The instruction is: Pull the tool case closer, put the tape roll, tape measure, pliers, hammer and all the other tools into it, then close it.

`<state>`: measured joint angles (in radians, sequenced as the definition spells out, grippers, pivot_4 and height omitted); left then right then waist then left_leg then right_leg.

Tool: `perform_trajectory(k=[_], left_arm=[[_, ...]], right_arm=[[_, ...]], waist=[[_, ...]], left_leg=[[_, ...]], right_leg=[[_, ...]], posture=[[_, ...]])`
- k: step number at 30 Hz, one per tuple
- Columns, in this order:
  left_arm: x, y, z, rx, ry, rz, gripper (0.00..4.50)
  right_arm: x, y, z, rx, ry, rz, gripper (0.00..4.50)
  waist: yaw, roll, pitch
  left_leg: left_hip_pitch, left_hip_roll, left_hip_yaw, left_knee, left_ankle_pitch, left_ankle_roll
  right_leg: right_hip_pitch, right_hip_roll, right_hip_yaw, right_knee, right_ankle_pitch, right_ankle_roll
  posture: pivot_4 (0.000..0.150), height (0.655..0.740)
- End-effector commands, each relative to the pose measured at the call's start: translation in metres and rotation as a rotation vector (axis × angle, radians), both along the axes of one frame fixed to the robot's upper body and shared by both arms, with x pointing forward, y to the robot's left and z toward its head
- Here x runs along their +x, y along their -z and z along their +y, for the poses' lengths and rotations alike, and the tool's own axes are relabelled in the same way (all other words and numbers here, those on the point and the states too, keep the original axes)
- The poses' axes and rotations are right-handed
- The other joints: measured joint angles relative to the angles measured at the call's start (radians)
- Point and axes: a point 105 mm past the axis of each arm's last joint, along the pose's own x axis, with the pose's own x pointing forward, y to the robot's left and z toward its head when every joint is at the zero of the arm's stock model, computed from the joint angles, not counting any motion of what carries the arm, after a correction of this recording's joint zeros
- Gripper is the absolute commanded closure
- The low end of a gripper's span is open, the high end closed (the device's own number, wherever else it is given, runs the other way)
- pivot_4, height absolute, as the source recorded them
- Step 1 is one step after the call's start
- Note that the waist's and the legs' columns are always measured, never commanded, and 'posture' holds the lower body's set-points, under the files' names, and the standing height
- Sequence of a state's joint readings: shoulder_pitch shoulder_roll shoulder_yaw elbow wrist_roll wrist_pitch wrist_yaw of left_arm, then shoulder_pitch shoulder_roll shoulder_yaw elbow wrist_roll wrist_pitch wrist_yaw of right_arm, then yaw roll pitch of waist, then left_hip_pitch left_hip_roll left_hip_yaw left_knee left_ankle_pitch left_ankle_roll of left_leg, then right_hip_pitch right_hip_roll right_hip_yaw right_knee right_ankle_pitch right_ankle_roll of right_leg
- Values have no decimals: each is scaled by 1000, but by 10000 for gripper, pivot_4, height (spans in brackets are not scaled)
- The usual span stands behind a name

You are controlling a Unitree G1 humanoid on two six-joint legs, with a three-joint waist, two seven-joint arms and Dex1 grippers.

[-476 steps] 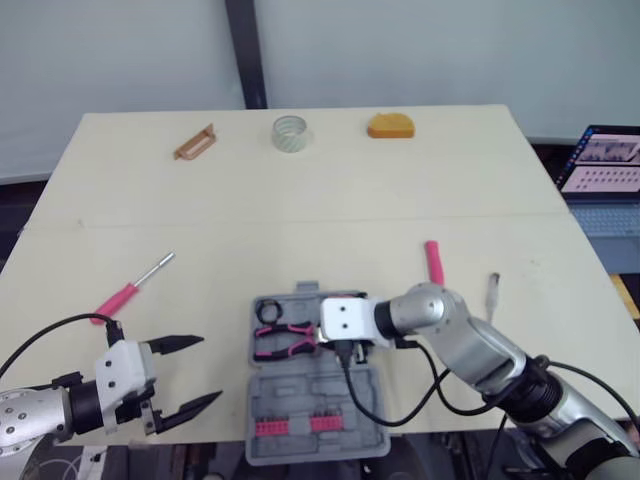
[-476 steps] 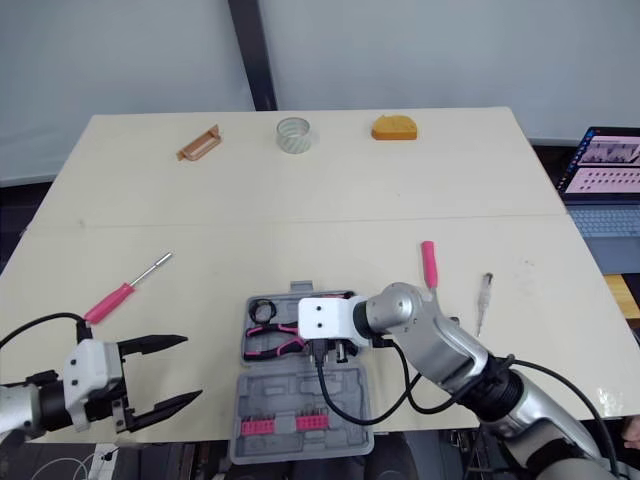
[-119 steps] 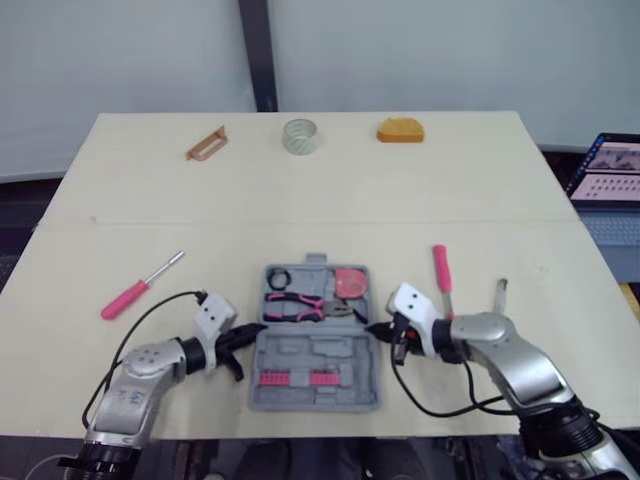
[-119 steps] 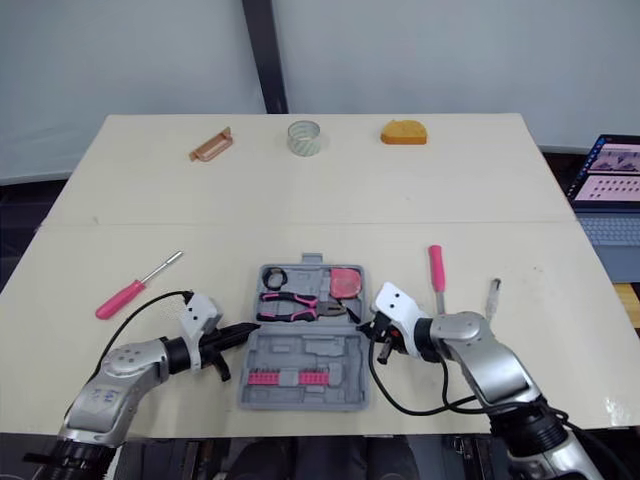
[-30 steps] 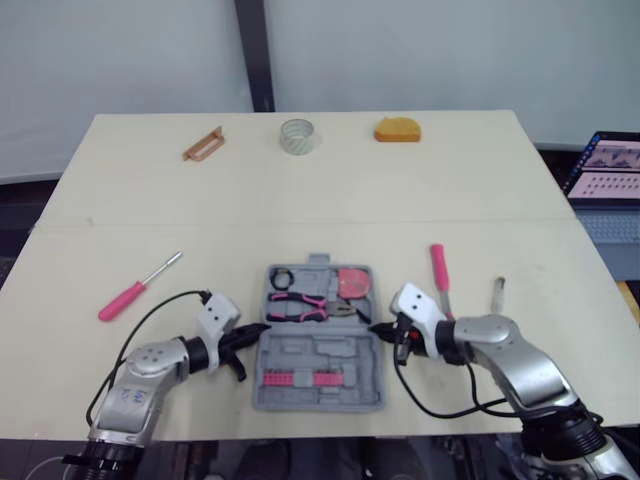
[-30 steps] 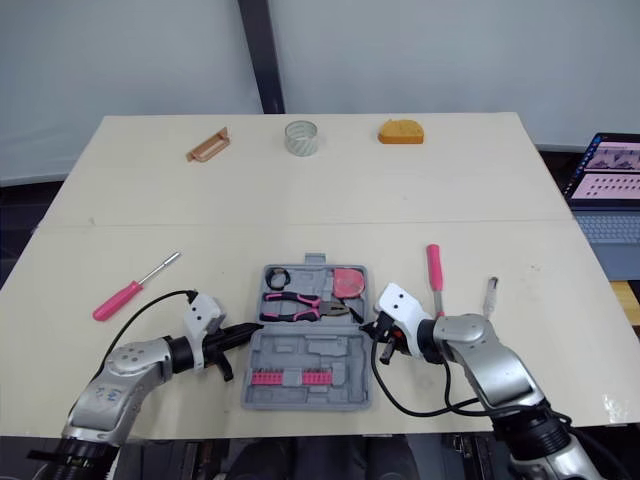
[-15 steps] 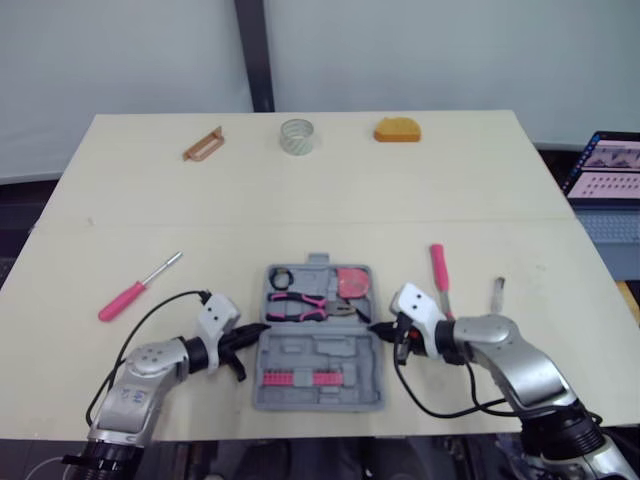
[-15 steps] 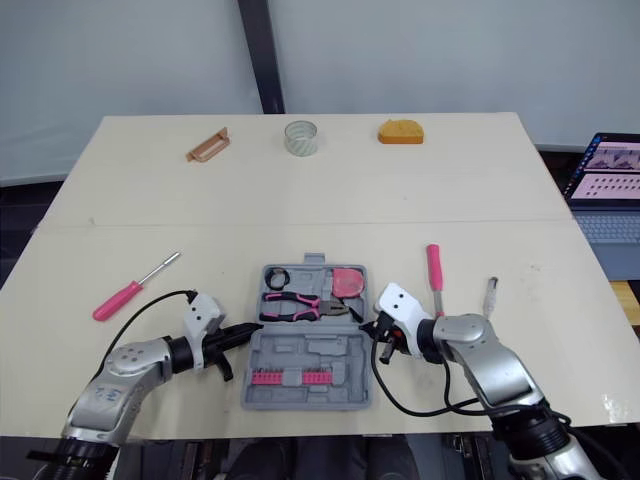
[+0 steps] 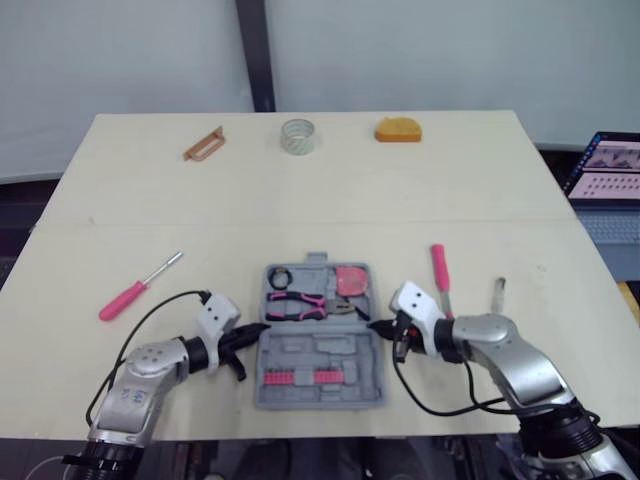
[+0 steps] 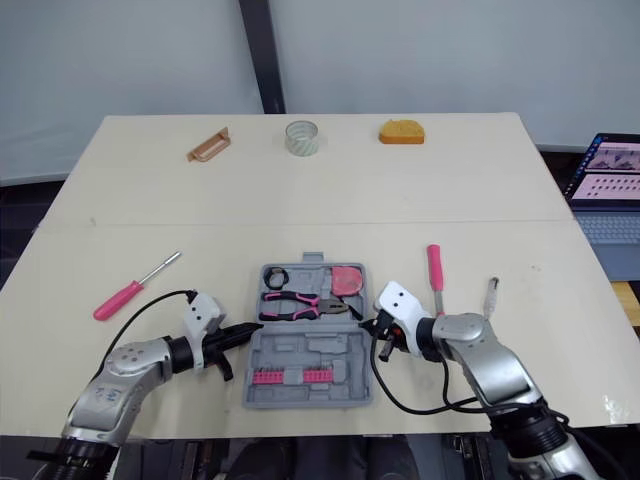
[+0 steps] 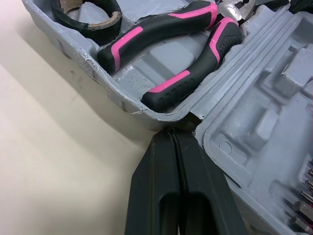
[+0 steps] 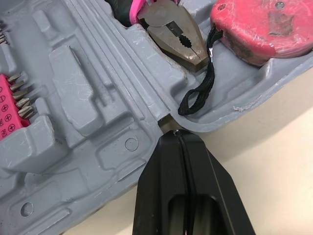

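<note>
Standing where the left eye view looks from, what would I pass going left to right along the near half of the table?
Pink screwdriver → left gripper → tool case → right gripper → pink-handled tool → small grey tool.

Pale table (image 9: 300,190); grey wall (image 9: 450,50) behind; perhaps a laptop (image 9: 610,170) beside.

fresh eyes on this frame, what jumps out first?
The open grey tool case at the near edge of the table, pink-handled pliers and pink tape measure in its far half. Left gripper and right gripper, both shut, point their tips at its hinge from either side. A pink screwdriver lies loose on the left.
</note>
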<state>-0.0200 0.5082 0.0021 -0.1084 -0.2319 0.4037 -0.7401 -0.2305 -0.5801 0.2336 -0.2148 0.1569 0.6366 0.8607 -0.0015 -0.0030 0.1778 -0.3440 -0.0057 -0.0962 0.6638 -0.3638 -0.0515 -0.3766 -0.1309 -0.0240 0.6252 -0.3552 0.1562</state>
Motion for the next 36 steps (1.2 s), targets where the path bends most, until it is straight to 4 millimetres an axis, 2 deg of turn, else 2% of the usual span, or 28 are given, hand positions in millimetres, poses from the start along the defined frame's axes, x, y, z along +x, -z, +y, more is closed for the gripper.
perform_trajectory(k=[1,29,36], left_arm=[[-3,-13,-11,-39,40,-46,44891],[-2,-14,-11,-37,30,-45,44891],[-2,-11,1,-19,3,-40,44891]], right_arm=[[-7,-4,10,24,-55,-6,45000],[-7,-4,10,19,-61,-3,45000],[-6,-2,0,2,-34,-1,45000]], waist=[[0,0,0],[0,0,0],[0,0,0]], left_leg=[[0,0,0,0,0,0],[0,0,0,0,0,0],[0,0,0,0,0,0]], right_leg=[[0,0,0,0,0,0],[0,0,0,0,0,0],[0,0,0,0,0,0]], posture=[[1500,7400],[1500,7400],[1500,7400]])
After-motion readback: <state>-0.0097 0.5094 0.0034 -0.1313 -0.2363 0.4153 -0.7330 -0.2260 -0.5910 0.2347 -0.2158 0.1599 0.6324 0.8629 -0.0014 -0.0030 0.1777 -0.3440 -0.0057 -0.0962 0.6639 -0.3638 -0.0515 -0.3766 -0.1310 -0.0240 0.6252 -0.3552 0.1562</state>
